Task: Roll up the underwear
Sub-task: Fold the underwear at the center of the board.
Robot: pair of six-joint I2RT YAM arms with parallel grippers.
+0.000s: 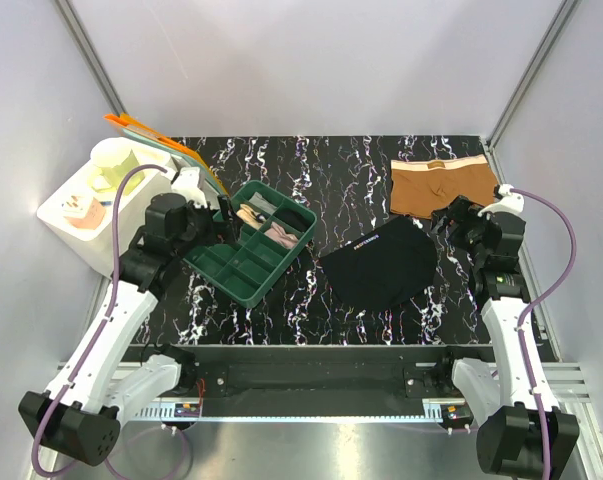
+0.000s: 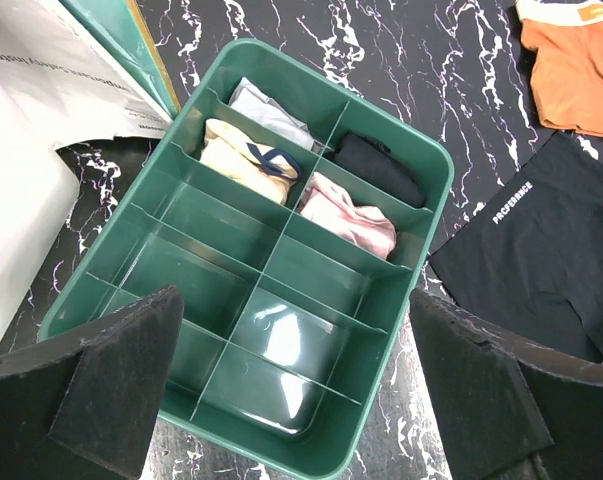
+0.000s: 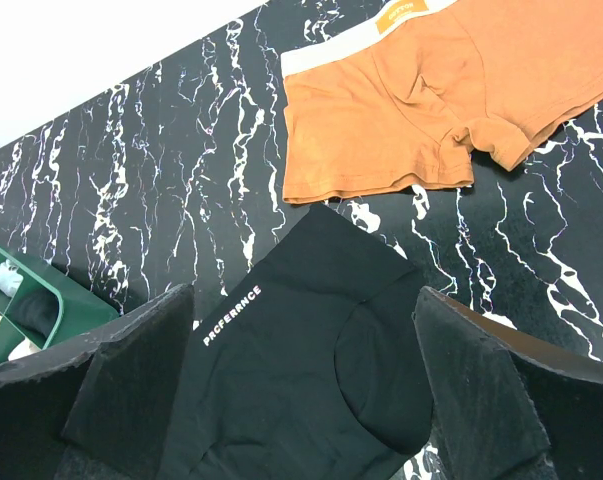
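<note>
One table (image 1: 351, 165), a flat black slab veined white; one green plastic tray (image 2: 381, 112), rectangular and thin-walled, its four far cells stuffed with what look like rolled garments (image 2: 346, 215). The black underwear (image 3: 281, 400), smooth knit, lies flat mid-table beside the tray; the brown underwear (image 3: 401, 110), pale-banded, lies just beyond. The left gripper (image 2: 296, 390) over the tray and the right gripper (image 3: 301, 390) over the black pair: padded jaws fully apart, holding nothing.

Left arm (image 1: 111, 310) is reaching forward, elbow bent, left gripper (image 1: 226, 222) tilting down and inward, jaws standing wide apart and holding nothing. Right arm (image 1: 511, 330) is stretching up the right side, right gripper (image 1: 443, 218) angling inward, jaws likewise spread wide, gripping nothing.
</note>
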